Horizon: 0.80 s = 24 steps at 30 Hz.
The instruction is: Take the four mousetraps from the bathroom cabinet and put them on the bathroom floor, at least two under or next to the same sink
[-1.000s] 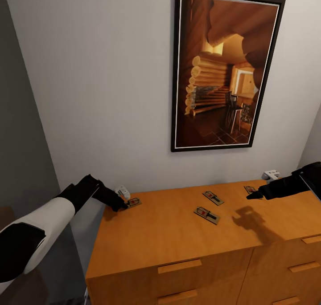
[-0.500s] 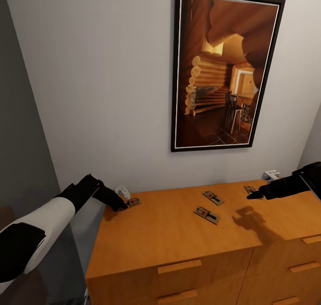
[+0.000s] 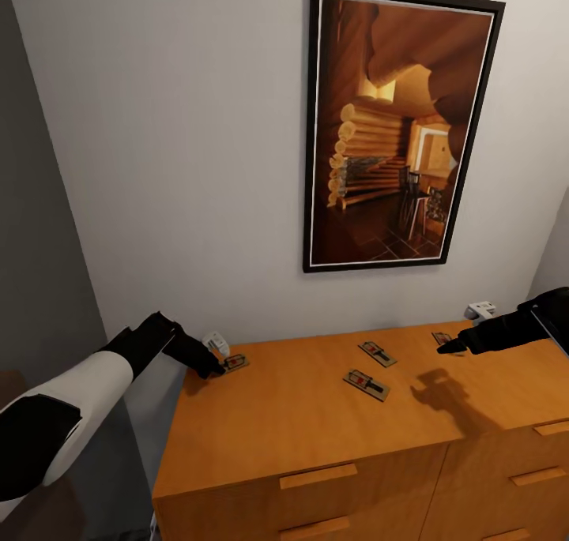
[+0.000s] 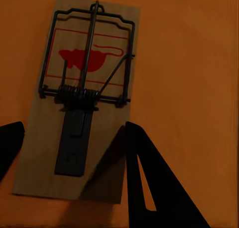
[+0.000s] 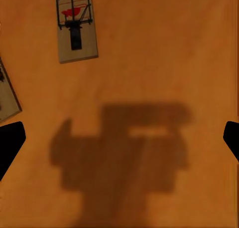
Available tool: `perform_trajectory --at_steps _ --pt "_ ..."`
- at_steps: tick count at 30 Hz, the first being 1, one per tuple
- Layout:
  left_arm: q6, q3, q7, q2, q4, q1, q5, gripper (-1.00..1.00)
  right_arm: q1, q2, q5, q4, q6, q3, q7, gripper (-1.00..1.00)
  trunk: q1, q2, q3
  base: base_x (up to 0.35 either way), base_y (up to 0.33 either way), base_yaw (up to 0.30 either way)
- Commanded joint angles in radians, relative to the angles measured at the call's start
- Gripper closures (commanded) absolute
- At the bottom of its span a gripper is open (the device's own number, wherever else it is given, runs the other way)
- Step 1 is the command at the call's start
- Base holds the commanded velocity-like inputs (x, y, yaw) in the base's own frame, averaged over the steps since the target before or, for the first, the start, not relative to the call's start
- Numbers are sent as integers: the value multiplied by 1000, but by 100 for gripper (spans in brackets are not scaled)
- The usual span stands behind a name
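Left gripper [image 4: 69, 153], jaws apart, straddles the near end of a flat tan wooden mousetrap [image 4: 82, 96] with dark wire bar and red mouse print; the head view places this trap [image 3: 235, 361] at the orange-brown wooden cabinet's [image 3: 316, 415] 10 o'clock corner. Right gripper [image 3: 444, 347], fingers spread, hovers above the cabinet top, casting a shadow [image 5: 119, 158]. Two more traps [image 3: 366, 384] [image 3: 377, 352] lie mid-top; a fourth [image 3: 442, 338] sits beside the right gripper. A framed cabin picture [image 3: 395, 126] hangs on the white wall.

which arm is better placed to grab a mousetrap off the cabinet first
Left, probably. The left gripper is right down at the mousetrap at the cabinet top's left end, open fingers straddling its board. The right gripper hangs open above bare wood, its shadow falling well clear of any trap.
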Motion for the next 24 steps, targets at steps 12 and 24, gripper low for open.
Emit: perform_trajectory --at_steps 12,24 --pt "1 -10 -4 1 12 0 -24 100 -1 -1 8 -1 4 2 7 -100 -15 28 11 0 0 0" --pt "2 -10 -4 -1 11 0 -24 100 -1 -1 9 -1 4 2 7 -100 -35 63 27 0 0 0"
